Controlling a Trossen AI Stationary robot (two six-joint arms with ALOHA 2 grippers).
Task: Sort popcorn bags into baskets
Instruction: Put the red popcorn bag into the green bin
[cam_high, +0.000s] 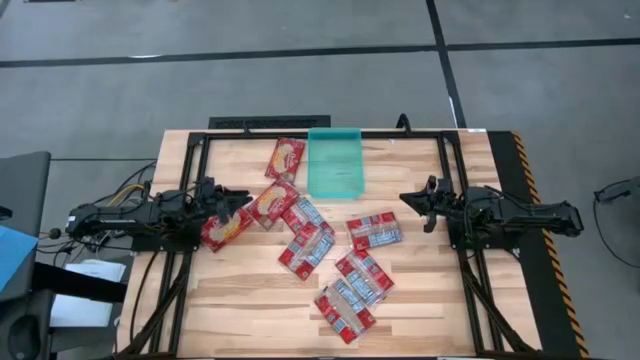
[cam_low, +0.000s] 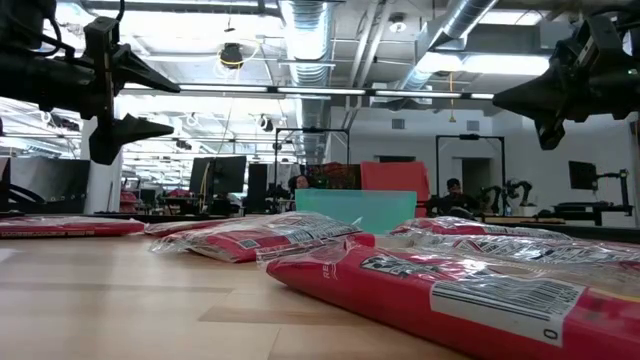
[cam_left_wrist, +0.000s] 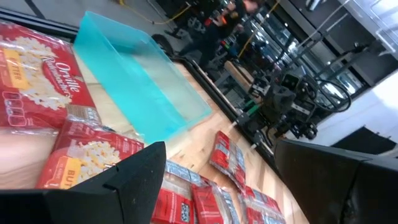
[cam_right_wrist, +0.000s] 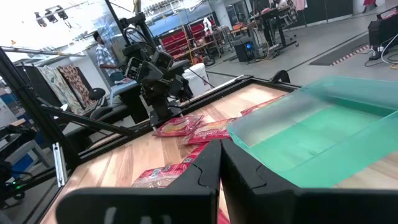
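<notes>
**Left arm over first bag, no pick made yet**

Left gripper (cam_high: 232, 201) hovers with fingers spread and holding nothing, above the yellow-print popcorn bag (cam_high: 227, 226) at the left end of the pile. Low view puts it well above the table. Right gripper (cam_high: 424, 204) waits at the right side, also raised; its fingers look pressed together in its own wrist view, nothing between them.

The basket (cam_high: 334, 160) sits at the far-middle edge of the table and looks empty. About 8 popcorn bags lie loose in front of it, several overlapping.

Best approach, as I judge it: come straight down, pinch 1 free edge of the flat packet, lift clear of the neighbour bag (cam_high: 271, 201) so it doesn't drag, then release over the basket.

Readable text: "Orville" on a bag (cam_left_wrist: 38, 78) in the left wrist view, partial "BU" on another (cam_left_wrist: 79, 160). Barcodes show in the low view, digits unreadable.
</notes>
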